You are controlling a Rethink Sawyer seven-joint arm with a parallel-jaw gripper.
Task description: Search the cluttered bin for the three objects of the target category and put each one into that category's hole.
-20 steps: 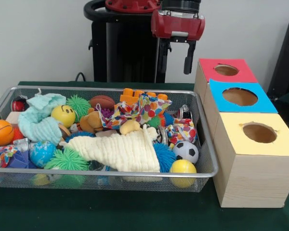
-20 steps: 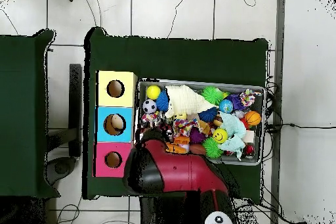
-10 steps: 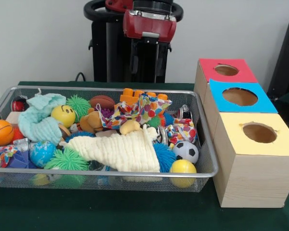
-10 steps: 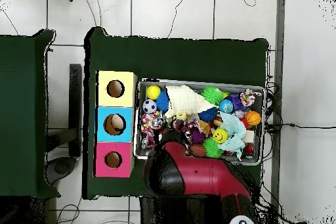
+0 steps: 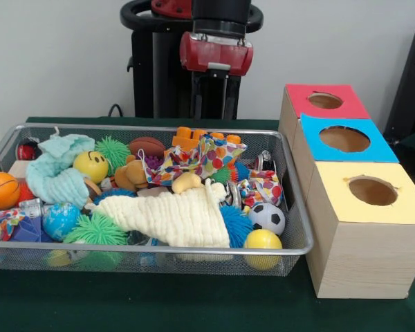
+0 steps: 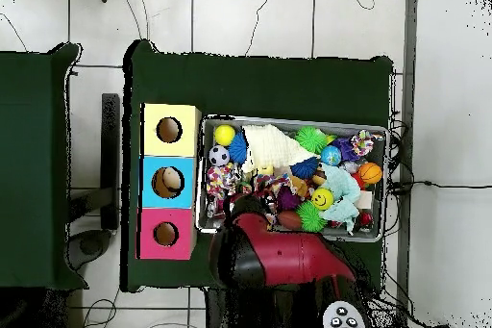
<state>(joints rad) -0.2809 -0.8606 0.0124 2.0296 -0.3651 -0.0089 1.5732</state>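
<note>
The wire mesh bin (image 5: 194,247) is full of toys; it also shows in the overhead view (image 6: 201,175). One polka-dot cloth (image 5: 207,155) lies at the bin's back middle. A second (image 5: 263,185) lies by the right wall near the soccer ball. A third (image 5: 1,223) lies at the front left corner. The yellow-topped box's hole (image 5: 372,191) is right of the bin, nearest the camera, and shows in the overhead view (image 6: 169,130). My gripper (image 5: 211,97) hangs open and empty above the bin's back rim. In the overhead view the red arm (image 6: 255,242) hides it.
The blue-topped box (image 5: 344,138) and the red-topped box (image 5: 325,101) stand behind the yellow one. A cream muslin cloth (image 5: 176,218), a mint-green cloth (image 5: 55,173), spiky balls and other balls fill the bin. The black pedestal (image 5: 166,62) stands behind.
In the front view the gripper has swung left from beside the red box to above the bin's back middle, then shifted slightly down. The objects have not moved.
</note>
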